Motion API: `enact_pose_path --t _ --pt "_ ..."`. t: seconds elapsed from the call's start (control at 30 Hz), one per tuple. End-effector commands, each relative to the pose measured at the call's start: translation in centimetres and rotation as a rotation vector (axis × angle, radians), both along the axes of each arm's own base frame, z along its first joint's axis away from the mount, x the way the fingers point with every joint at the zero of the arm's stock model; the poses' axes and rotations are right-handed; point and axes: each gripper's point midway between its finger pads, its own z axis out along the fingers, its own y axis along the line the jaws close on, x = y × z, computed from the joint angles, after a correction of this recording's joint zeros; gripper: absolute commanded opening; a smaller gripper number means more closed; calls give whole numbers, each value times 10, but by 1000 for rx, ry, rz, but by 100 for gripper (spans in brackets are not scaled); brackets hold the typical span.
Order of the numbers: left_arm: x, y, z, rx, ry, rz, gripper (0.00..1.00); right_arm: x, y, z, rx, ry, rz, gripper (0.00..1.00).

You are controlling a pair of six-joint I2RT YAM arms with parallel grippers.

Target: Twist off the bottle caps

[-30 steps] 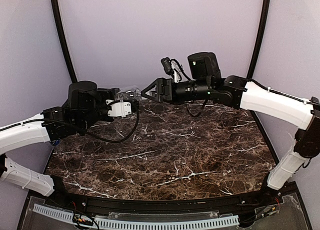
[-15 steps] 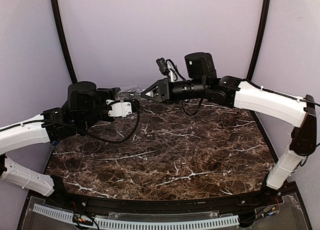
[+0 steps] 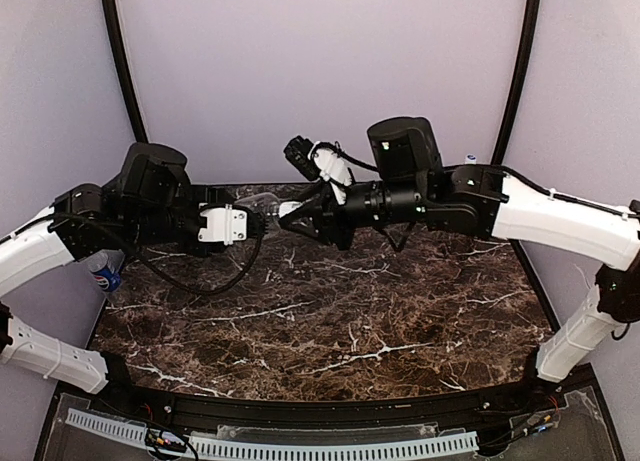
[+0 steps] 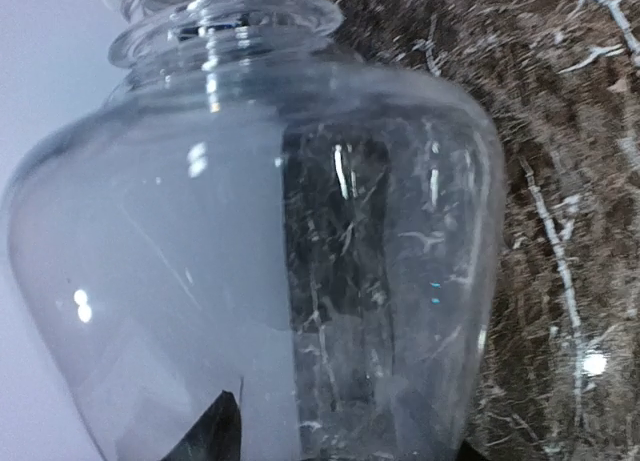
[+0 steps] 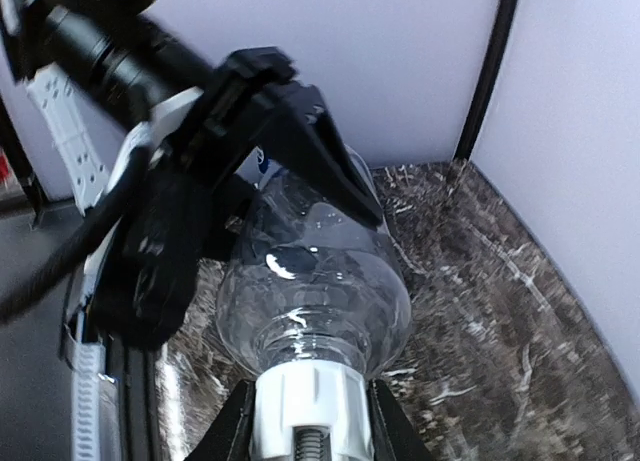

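Right tool (image 5: 308, 433): pressed in on the white cap (image 5: 305, 393), with one dark finger touching each side of it. The right wrist view looks straight along the cap toward the bottle.
Left tool (image 3: 248, 211): clamped around the body of the clear bottle (image 5: 318, 281), black fingers on opposite sides. It serves as the anchor against the twist.
Bottle position: held in the air, lying roughly level above the far middle of the table (image 3: 350, 311). The neck points right and the cap end sits inside the right tool.
Bottle material and shape: thin clear plastic with no label. A rounded shoulder narrows to a neck with a raised ring, and the table's pattern shows through the wall. Whether any liquid is inside cannot be told.
Bottle handling: likely light, with soft walls that dent under a hard squeeze. The skin is smooth, so it may spin in the grip once torque comes on. The firmest hold is probably on the body close to the shoulder, where the curve stiffens it.
Cap material and shape: small, round, white and opaque, and rigid by the look of it. Its side wall seems ridged, though blur hides the detail.
Cap handling: best taken across its width on the side wall, square to the neck, so the fingers do not slide off the rim.
Table surface: dark brown marble pattern with white veins, hard and slightly glossy.
Other bottle: a blue-labelled bottle (image 3: 105, 274) shows at the table's left edge, partly hidden by the left arm.
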Motion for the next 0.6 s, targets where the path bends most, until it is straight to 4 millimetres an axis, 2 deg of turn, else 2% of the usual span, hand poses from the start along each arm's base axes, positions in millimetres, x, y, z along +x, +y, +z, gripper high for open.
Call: enact_pose_path --t 0.0,0.03,0.07,0.1,0.23,0.3,0.4,0.43,0.47,0.53,0.57 --pt "-79 -1 -48 53 480 -181 42 -88 7 25 -24 -703 297 0" --pt "-90 -5 -44 34 531 -228 42 -99 8 18 -50 -812 337 0" --pt "-100 -2 -49 54 583 -238 42 -107 9 12 -79 -920 366 0" --pt "-107 -4 -45 41 614 -270 42 -110 10 4 -125 -1006 376 0" --pt "-122 -1 -45 55 680 -303 41 -107 15 -14 -316 -1282 392 0" --pt "-125 1 -46 69 692 -307 40 -102 16 -20 -399 -1377 388 0" --pt "-124 2 -45 73 684 -309 40 -95 17 -19 -441 -1449 350 0" --pt "-123 2 -45 71 679 -307 39 -94 17 -17 -432 -1453 339 7" --pt "-122 2 -45 71 676 -304 39 -94 18 -10 -404 -1454 308 21" --pt "-119 2 -44 66 661 -295 40 -95 16 0 -359 -1425 266 57" --pt "-118 1 -42 59 648 -293 40 -95 14 3 -342 -1396 249 68"
